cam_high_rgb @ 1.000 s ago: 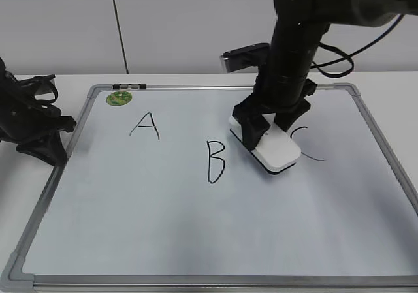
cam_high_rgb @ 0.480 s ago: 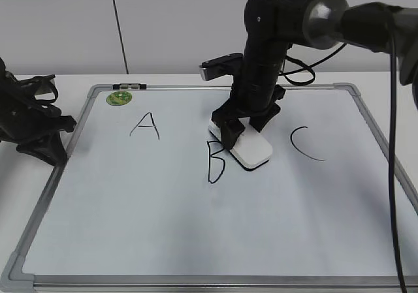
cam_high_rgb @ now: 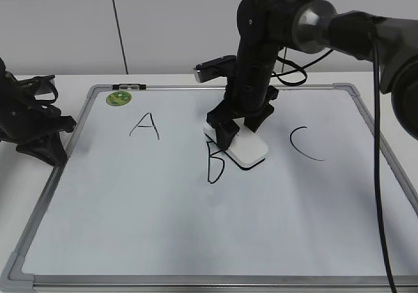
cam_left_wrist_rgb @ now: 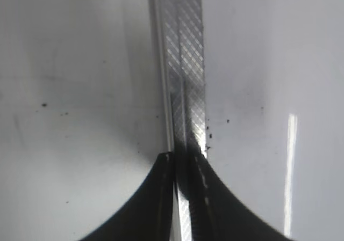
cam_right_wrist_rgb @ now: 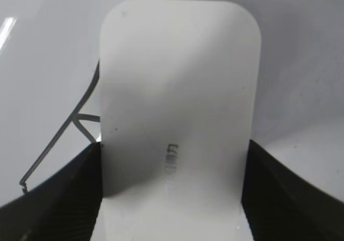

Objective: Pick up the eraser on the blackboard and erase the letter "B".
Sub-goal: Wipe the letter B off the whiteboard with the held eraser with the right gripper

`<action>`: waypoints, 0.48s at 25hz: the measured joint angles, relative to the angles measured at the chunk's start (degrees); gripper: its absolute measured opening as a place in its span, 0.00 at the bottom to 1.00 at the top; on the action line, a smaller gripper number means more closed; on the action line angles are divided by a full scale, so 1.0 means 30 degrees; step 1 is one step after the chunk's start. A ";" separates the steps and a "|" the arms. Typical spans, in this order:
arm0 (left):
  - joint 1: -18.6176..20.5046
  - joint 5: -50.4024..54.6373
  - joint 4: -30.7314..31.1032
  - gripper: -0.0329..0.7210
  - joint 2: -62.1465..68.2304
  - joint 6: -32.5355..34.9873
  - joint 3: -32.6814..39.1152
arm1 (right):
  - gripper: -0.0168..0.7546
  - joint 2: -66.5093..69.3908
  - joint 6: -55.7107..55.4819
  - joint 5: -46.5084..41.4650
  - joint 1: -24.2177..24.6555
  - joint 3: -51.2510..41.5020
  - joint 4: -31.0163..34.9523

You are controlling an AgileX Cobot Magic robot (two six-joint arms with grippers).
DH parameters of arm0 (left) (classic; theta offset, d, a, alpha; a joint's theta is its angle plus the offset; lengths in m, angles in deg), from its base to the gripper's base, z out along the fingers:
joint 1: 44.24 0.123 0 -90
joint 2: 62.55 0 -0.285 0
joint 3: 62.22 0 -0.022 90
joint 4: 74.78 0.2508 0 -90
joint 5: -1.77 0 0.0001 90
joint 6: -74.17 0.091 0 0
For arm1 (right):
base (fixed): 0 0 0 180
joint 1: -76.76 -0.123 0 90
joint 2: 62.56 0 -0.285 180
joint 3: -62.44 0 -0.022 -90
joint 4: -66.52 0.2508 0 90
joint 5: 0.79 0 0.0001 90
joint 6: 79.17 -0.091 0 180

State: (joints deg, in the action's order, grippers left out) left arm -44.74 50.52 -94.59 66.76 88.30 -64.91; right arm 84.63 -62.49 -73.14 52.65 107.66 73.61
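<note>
- Right hand (cam_high_rgb: 236, 135), black, is reaching down at frame centre of the exterior view and clamping the white rounded-rectangular plastic eraser (cam_high_rgb: 243, 148) by its long sides; in the right wrist view both fingers (cam_right_wrist_rgb: 80, 198) are pressing against the eraser (cam_right_wrist_rgb: 177, 117), whose grey marking is showing on top.
- Eraser is sitting flat on the large white dry-erase blackboard with grey metal frame (cam_high_rgb: 196, 208), its dark underside edge meeting the surface.
- Eraser's left end is overlapping the upper right part of the thin black hand-drawn letter "B" (cam_high_rgb: 214, 166); the lower loop of the letter is showing, intact, just below-left of the eraser. In the right wrist view black strokes (cam_right_wrist_rgb: 64, 128) are emerging from under the eraser's left edge.
- Black letter "A" (cam_high_rgb: 145, 126) is lying at upper left of the board, black letter "C" (cam_high_rgb: 304, 143) to the right of the eraser, apart from it.
- Round green magnet (cam_high_rgb: 119, 98) is sitting at the board's upper left corner.
- Left hand (cam_high_rgb: 36, 126) is resting at the left frame edge on the white desk (cam_high_rgb: 19, 169), beside the board frame; its fingers (cam_left_wrist_rgb: 161, 198) are lying nearly together, over the frame rail (cam_left_wrist_rgb: 185, 64).
</note>
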 joint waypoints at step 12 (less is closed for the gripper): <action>0.0000 0.0000 0.0000 0.10 0.0000 0.0000 0.0000 | 0.73 0.0056 0.0042 0.0713 -0.3110 0.0078 -0.1346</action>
State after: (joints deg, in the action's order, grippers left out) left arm -44.74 50.52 -94.59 66.76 88.30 -64.91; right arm 84.80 -62.36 -71.00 43.32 107.90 69.57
